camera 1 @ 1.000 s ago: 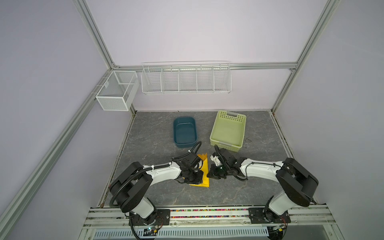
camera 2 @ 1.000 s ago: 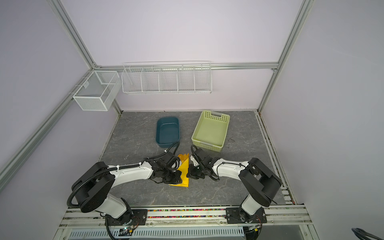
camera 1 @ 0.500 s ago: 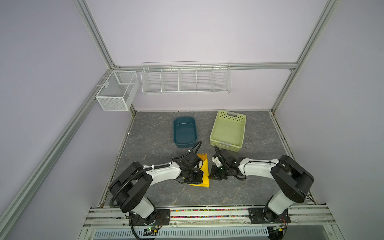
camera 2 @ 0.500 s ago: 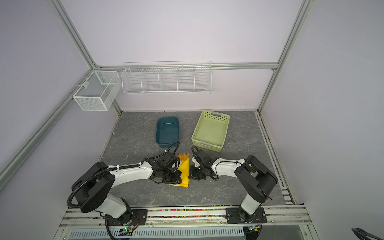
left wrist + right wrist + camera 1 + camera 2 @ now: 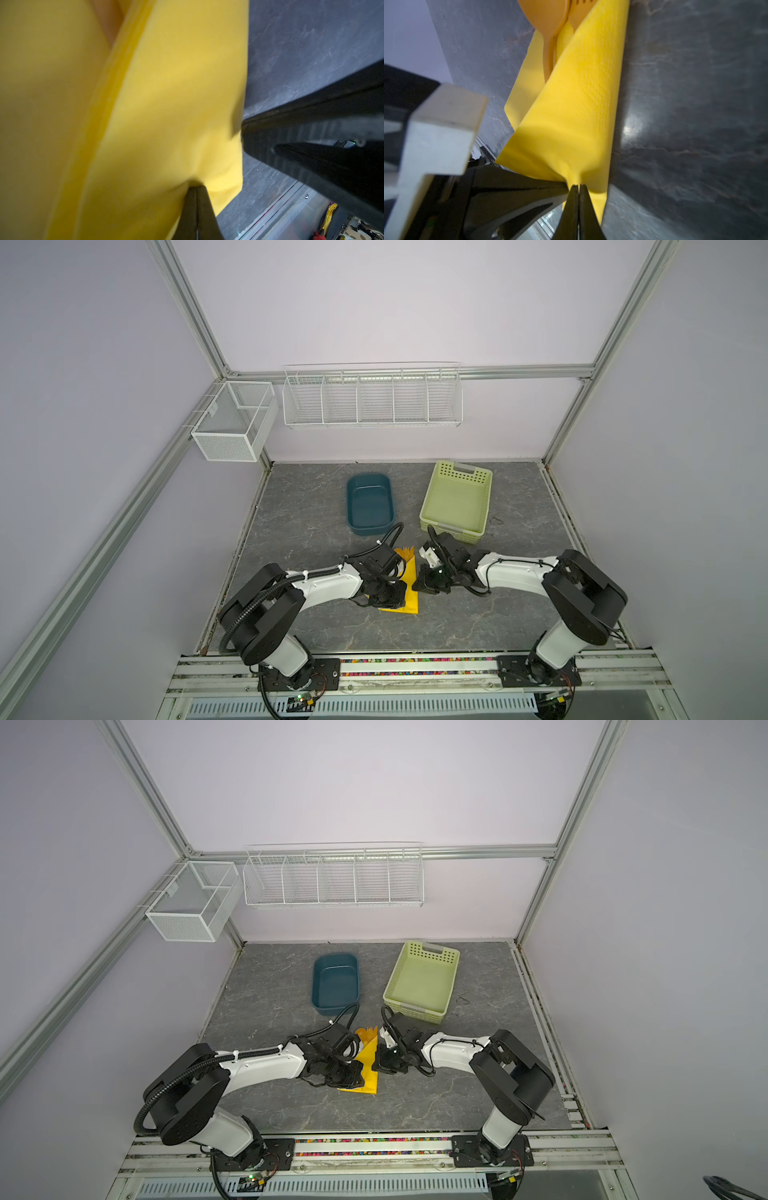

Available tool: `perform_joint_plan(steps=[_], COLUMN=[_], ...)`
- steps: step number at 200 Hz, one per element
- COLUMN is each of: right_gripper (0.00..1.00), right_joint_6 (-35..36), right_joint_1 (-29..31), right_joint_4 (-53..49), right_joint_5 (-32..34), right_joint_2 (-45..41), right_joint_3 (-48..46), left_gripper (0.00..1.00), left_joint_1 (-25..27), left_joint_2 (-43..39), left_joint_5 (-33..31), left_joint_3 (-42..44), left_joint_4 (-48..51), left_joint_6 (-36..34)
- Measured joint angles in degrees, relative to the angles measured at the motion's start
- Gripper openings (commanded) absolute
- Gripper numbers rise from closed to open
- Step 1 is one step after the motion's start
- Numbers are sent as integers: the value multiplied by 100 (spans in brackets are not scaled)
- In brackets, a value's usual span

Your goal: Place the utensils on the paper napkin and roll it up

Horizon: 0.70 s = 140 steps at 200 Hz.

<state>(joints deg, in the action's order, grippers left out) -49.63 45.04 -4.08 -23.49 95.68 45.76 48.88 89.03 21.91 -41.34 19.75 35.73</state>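
- Your left arm [image 5: 328, 589] stretches low over the table [image 5: 457, 626] toward its front middle, with the left gripper [image 5: 196, 188] pinched tight on the paper napkin [image 5: 166, 104].
- Your right arm [image 5: 515, 576] reaches in opposite it, and the right gripper [image 5: 579, 186] is clamped on the paper napkin too.
- The two grippers sit just beside each other.

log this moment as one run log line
left pincer: shut on paper napkin | right pincer: shut on paper napkin | utensils: lying in napkin, flap folded over handles, heads showing | roll: unfinished
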Motion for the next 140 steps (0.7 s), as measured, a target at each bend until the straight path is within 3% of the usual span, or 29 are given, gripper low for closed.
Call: perform_joint_plan(steps=[140], right_gripper=[7], right_joint_6=[225], right_joint_1=[-109], right_joint_4=[-601], right_joint_5=[118], right_joint_2=[175], right_joint_3=[299], left_gripper=[0], left_joint_1=[0], left_joint_2=[-17], left_joint_5=[2], left_joint_3=[35], left_joint_4=[-46], left_joint_6=[0])
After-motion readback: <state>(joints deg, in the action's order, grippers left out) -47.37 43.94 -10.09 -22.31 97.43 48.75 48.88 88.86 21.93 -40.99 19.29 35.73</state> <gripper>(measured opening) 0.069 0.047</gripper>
